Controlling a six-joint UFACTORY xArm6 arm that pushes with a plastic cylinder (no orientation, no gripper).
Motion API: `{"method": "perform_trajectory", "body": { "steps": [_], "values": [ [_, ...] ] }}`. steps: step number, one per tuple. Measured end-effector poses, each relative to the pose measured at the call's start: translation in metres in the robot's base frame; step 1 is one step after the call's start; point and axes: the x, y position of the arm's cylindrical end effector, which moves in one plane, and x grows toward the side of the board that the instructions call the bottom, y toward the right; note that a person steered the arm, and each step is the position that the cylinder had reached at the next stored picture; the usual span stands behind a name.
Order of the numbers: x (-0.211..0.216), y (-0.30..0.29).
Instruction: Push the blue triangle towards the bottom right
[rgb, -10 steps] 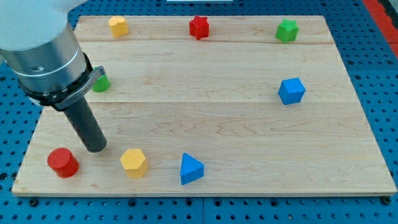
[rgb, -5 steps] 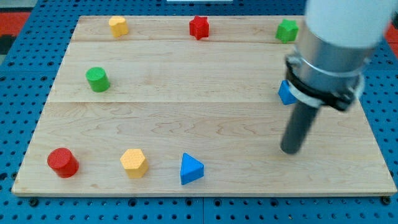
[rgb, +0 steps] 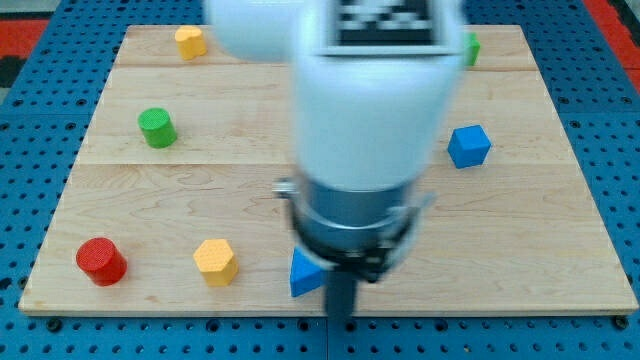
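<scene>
The blue triangle (rgb: 301, 275) lies near the board's bottom edge, partly hidden behind my arm. My tip (rgb: 342, 318) is at the board's bottom edge, just right of and below the triangle; whether it touches is unclear. A blue cube-like block (rgb: 468, 146) sits at the right. The arm's large body blurs across the view's middle and hides the red star.
A yellow hexagonal block (rgb: 215, 262) and a red cylinder (rgb: 101, 261) lie at the bottom left. A green cylinder (rgb: 156, 128) is at the left, a yellow block (rgb: 190, 42) at the top left, a green block (rgb: 469, 48) at the top right, half hidden. The wooden board (rgb: 560, 230) rests on blue pegboard.
My tip swung from the left side to the right side, then to the bottom middle beside the blue triangle. No block has visibly moved.
</scene>
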Motion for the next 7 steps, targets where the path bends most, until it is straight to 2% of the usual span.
{"method": "perform_trajectory", "body": {
  "steps": [1,3,4,5,6,7],
  "values": [
    [-0.005,-0.069],
    [-0.054,-0.008],
    [-0.061,0.054],
    [-0.054,0.037],
    [-0.030,0.004],
    [-0.026,0.053]
  ]
}}
